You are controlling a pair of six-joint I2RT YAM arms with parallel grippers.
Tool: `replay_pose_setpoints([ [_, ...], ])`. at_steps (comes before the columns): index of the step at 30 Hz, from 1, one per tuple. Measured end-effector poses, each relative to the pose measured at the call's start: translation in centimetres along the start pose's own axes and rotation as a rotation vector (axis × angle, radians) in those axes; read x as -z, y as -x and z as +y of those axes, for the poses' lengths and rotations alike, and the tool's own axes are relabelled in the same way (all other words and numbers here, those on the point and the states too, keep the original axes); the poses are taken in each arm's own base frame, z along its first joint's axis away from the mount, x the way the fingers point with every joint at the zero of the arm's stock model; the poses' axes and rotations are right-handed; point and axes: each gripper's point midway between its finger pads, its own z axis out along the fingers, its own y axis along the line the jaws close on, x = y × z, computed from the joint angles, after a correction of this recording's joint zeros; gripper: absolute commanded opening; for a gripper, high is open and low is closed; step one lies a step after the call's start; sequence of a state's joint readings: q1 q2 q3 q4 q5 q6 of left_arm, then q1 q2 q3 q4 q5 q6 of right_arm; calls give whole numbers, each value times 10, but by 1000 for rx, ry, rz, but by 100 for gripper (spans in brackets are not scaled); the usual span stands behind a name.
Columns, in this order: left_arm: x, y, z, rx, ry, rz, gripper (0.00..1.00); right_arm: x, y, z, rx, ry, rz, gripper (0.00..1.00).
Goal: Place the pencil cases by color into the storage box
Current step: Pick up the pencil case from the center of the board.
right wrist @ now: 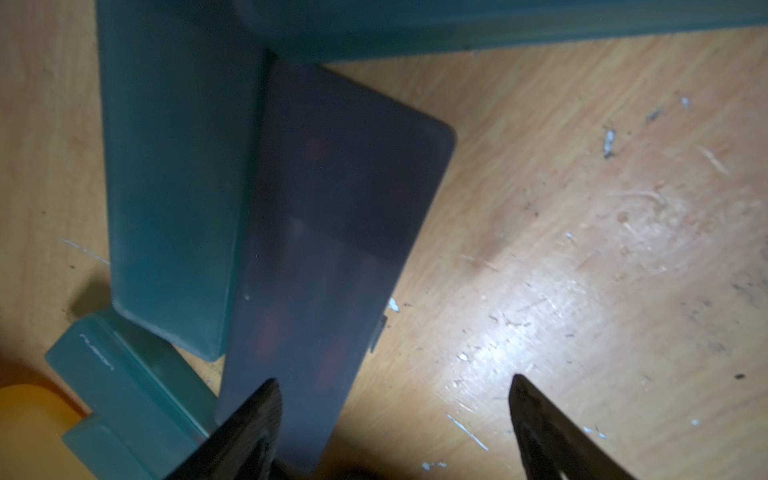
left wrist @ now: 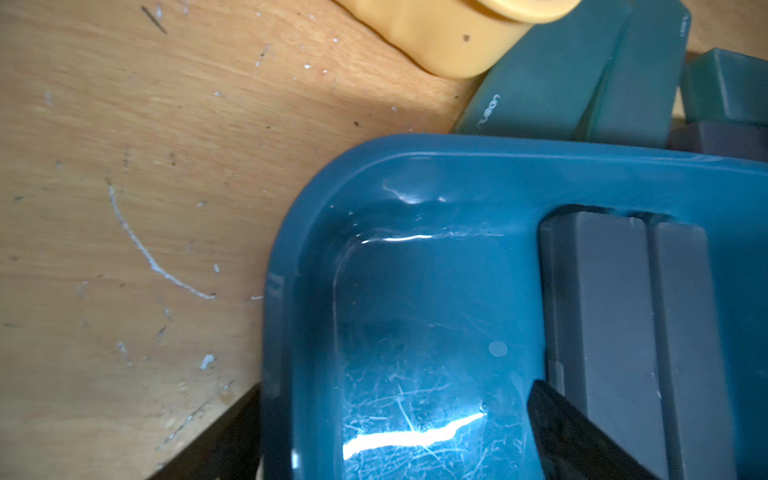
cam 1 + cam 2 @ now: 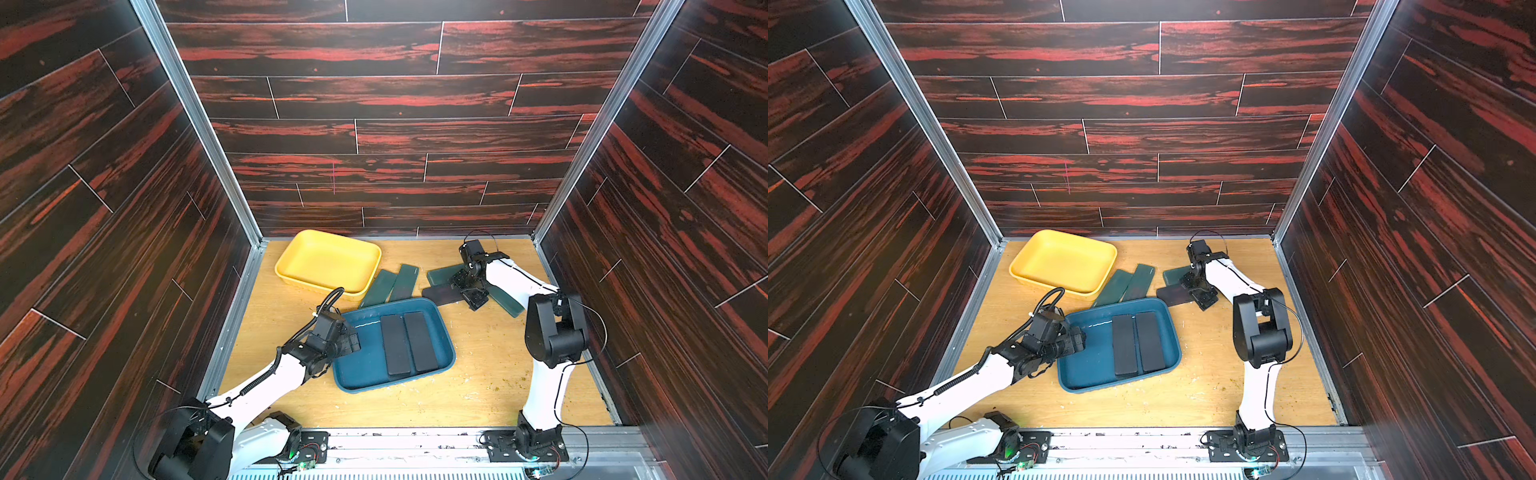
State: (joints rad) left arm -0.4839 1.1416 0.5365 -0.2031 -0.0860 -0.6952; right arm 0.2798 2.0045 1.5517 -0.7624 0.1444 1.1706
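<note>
Showing the right gripper (image 1: 395,415) poised low over the last black case (image 3: 442,294), which lies on the table beyond the blue tray (image 3: 446,361) against a green case (image 1: 174,187). Its jaws stand apart, gripping nothing; one finger overlaps the case's near end, whose long axis runs away from the claw. Left gripper (image 3: 353,341), also spread and empty, is farther.

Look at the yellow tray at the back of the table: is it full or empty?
Empty. In both top views the yellow tray shows only its bare inside; the green cases lie beside it on the table.
</note>
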Motion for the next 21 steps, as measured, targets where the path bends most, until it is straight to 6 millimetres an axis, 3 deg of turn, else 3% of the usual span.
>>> replay_pose_setpoints([
  [11, -3, -6, -8, -30, -21, 12, 96, -17, 3, 13, -42, -4, 21, 86],
  [21, -4, -9, -10, -41, -23, 18, 96, -31, 2, 8, -54, -41, 34, 86],
])
